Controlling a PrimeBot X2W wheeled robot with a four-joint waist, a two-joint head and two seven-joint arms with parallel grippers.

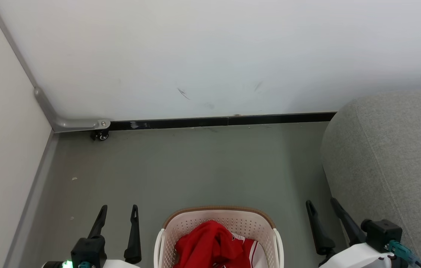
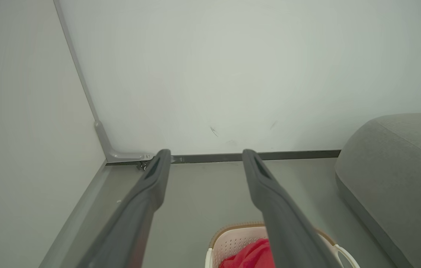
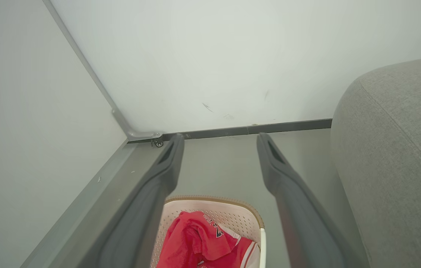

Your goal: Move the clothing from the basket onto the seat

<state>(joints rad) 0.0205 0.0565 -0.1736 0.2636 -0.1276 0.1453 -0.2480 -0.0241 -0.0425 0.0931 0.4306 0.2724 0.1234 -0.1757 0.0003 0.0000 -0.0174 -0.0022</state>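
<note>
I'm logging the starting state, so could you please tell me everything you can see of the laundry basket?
The basket is cream-white plastic with perforated walls, a brown band on its rounded rim and a side handle. It stands upright on the grey floor, left of the grey seat and apart from it. Bunched red clothing with white trim lies inside.

Ahead of you a grey floor (image 1: 195, 167) runs to a white back wall (image 1: 214, 56) with a black baseboard strip (image 1: 225, 121) along its foot. You can see dark scuff marks (image 1: 183, 93) on that wall. In the left corner, a grey metal bracket (image 1: 72, 124) sits just above a small caster wheel (image 1: 101, 136).
</note>
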